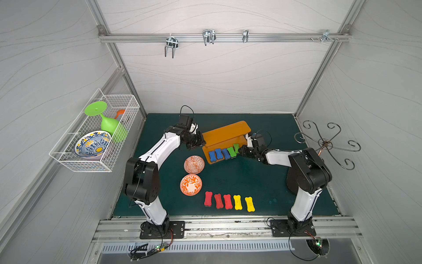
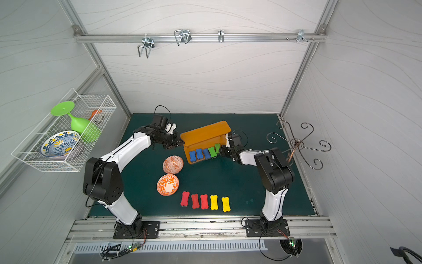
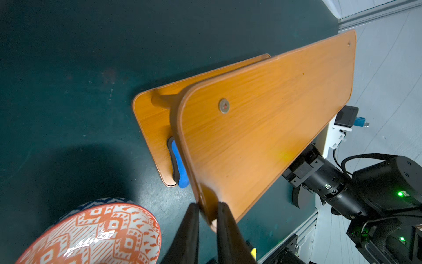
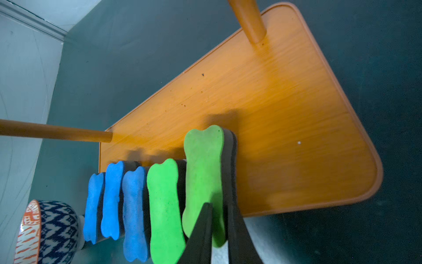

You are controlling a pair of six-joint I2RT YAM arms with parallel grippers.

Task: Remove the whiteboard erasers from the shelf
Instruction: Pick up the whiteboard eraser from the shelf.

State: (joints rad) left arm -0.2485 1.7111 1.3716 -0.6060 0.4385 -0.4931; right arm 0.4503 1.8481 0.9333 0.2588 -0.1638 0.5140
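The green eraser [image 4: 203,178] at the 3 o'clock end of the row is lying green face up on the lower board of the shelf [image 1: 225,133]. The right end effector [image 4: 218,212] is clenching it, one finger on the foam face and the other along the dark felt side. Toward 9 o'clock from it, a second green eraser [image 1: 231,151] and three blue erasers [image 1: 219,154] are lying flat side by side along the board's 6 o'clock edge.

The left end effector [image 3: 207,208] is pinching the top board's rim at the shelf's 9 o'clock end — steadying the stand, as I judge it. Three red erasers [image 1: 218,201] and two yellow erasers [image 1: 237,202] are lying flat in a row on the tabletop [image 1: 262,182] at 6 o'clock, well apart from the shelf. Two orange bowls [image 1: 194,164] are sitting at the shelf's 7 o'clock.

By my reading the job is standing about half done, with the sixth piece in hand. The next move is calling for a low pull toward 6 o'clock, clear of the top board — without dragging the neighbouring green piece along.
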